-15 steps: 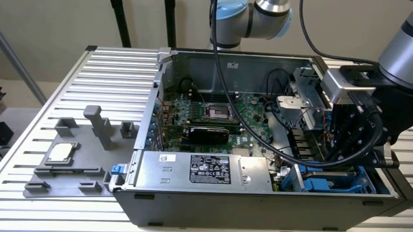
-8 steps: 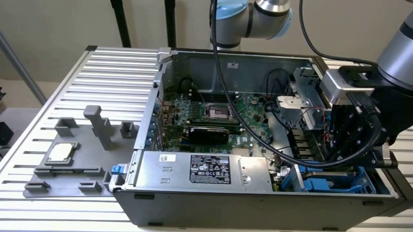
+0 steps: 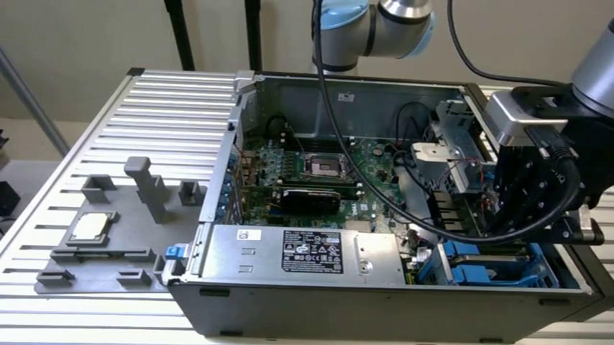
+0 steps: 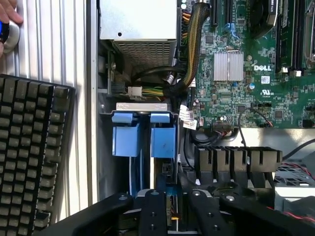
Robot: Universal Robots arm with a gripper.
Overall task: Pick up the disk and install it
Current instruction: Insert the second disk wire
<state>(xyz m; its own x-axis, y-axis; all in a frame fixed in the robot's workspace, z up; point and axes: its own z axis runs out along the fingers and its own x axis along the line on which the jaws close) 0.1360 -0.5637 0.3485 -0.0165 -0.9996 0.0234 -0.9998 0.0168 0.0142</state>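
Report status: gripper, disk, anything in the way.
Gripper low over the drive bay. Disk in the gripper, blue rails showing. Cable bundle runs alongside, not across the bay.

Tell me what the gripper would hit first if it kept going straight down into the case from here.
Most likely the blue drive bay at the case's front corner: the gripper hangs directly over its blue rails, beside the power supply. It is only a short way above the bay.
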